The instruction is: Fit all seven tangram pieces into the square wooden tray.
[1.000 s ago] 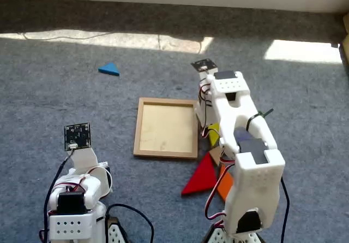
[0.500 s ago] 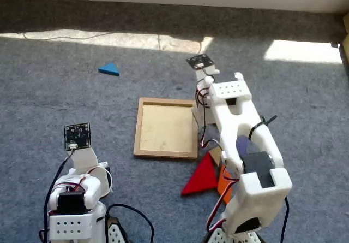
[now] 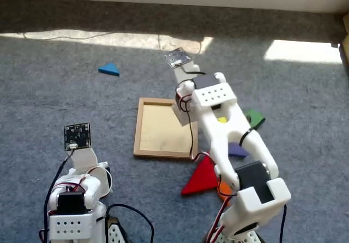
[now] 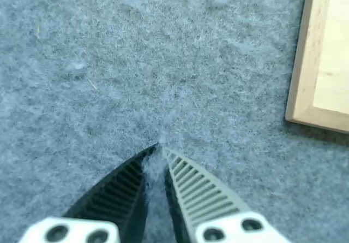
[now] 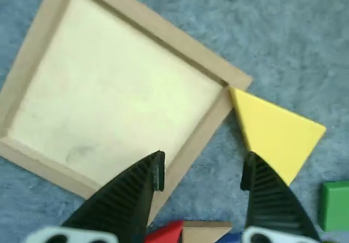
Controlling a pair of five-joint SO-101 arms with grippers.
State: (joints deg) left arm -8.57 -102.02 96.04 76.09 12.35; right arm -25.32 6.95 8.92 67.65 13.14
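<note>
**Grey carpet (image 3: 65, 106) tangram setup, quick rundown**

Sun patches along the far wall, and everything sits on the grey carpet. So the right pincer (image 5: 203, 172) is spread wide with nothing between its fingers. It hangs over the edge of the tray (image 5: 163, 29), one finger above the bare wood inside and the other above carpet outside the rim.

Just past that outer finger is the yellow triangle (image 5: 272, 131), flat on the carpet with one tip right at the tray's corner. Further out on the same side there's a green piece (image 5: 334, 205). Back toward the wrist, between the fingers, the tips of a red triangle (image 5: 166, 233) and a tan piece (image 5: 204, 233) poke in, just beside each other.

From above, an orange piece (image 3: 222, 188) and a purple piece (image 3: 235, 150) lie near the red one. A blue triangle (image 3: 109, 69) sits well apart, off past the tray's far side from that pincer.

Meanwhile the left pincer (image 4: 161, 150) is closed, fingertips together on nothing. It's low over carpet, with the tray rim off to one side and apart from it.
</note>
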